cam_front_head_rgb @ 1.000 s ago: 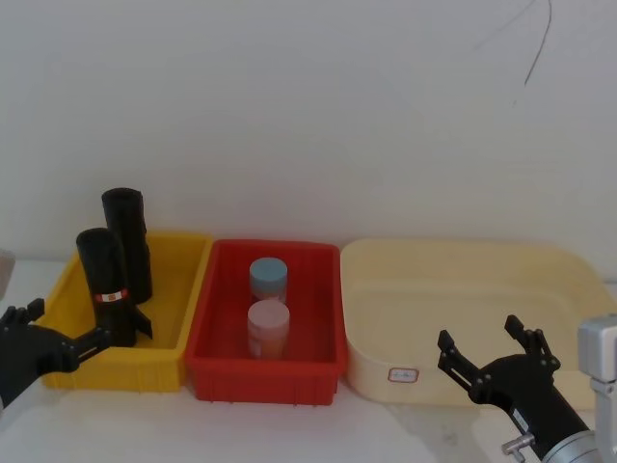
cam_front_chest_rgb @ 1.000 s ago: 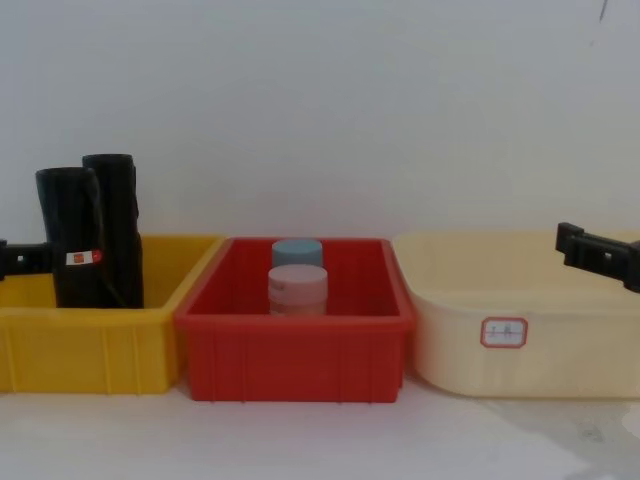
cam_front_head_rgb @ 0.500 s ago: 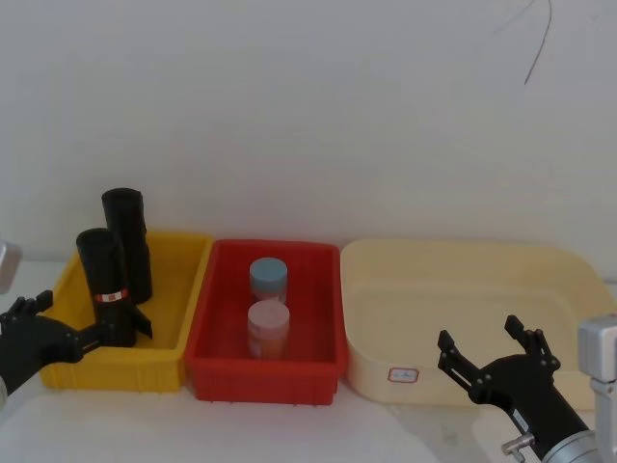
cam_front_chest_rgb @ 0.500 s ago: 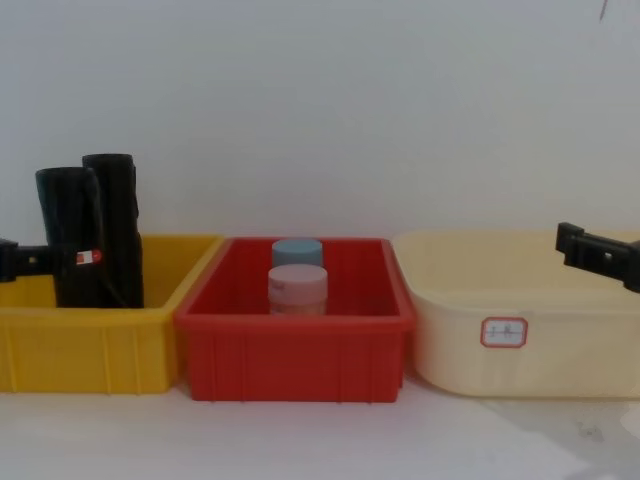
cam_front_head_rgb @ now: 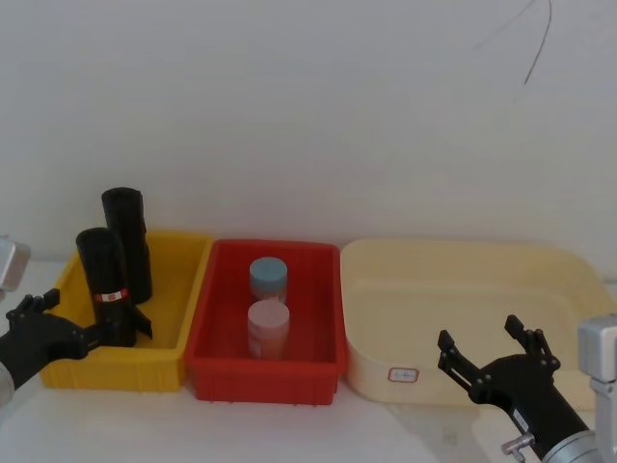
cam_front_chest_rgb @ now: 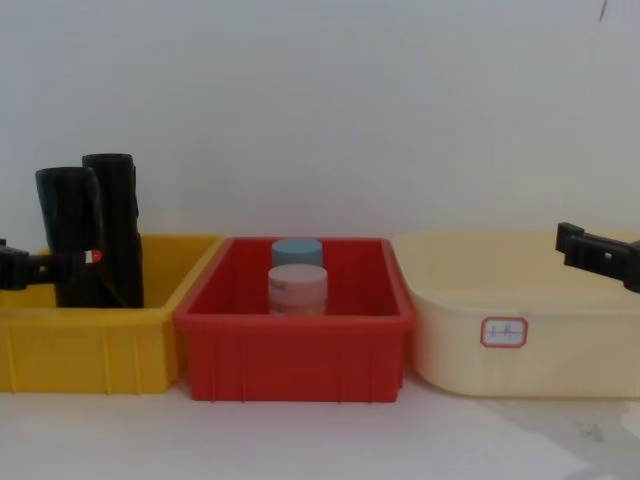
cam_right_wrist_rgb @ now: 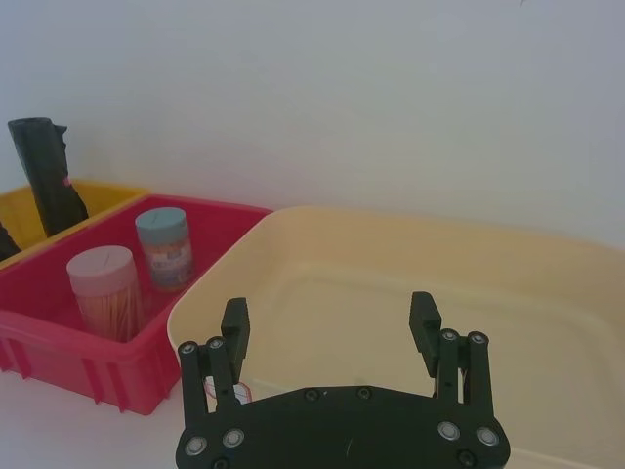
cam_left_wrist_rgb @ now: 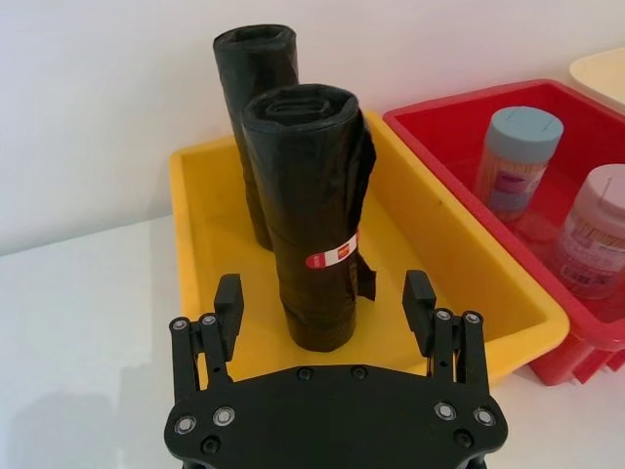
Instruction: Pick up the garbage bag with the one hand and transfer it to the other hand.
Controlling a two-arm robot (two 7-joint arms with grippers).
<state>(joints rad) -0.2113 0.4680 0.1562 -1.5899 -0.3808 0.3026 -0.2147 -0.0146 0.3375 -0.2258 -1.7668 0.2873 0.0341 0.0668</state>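
The left gripper (cam_left_wrist_rgb: pixel 324 289) hangs low at the front left corner of the yellow bin (cam_front_head_rgb: pixel 183 289), fingers spread wide and closed on nothing. The garbage bag (cam_left_wrist_rgb: pixel 312 195) sits in line with the gap, just beyond the tips. It is the black roll with the red-and-white band, and it stands upright toward the front of the bin's left side. A plain black roll (cam_left_wrist_rgb: pixel 256 78) stands just behind it; whether the two touch I cannot tell. To the right along the table come a red bin (cam_front_head_rgb: pixel 207 318) holding a blue-lidded jar (cam_front_head_rgb: pixel 268 278) and a pink-lidded jar (cam_front_head_rgb: pixel 268 323), then a cream tub (cam_front_head_rgb: pixel 463 256). The right gripper (cam_front_head_rgb: pixel 480 333) waits at the tub's front edge, also spread wide. The grasp looks not yet made, and I see several risks. The fingers are set near the foot of a tall roll, so a squeeze that low may let it lean or swing once lifted. The glossy plastic may also slide between the pads. A loose flap hangs beside the band — pinching only that would drag film, not the roll. Pushing further in could topple either roll, and a finger may catch the bin's front wall.
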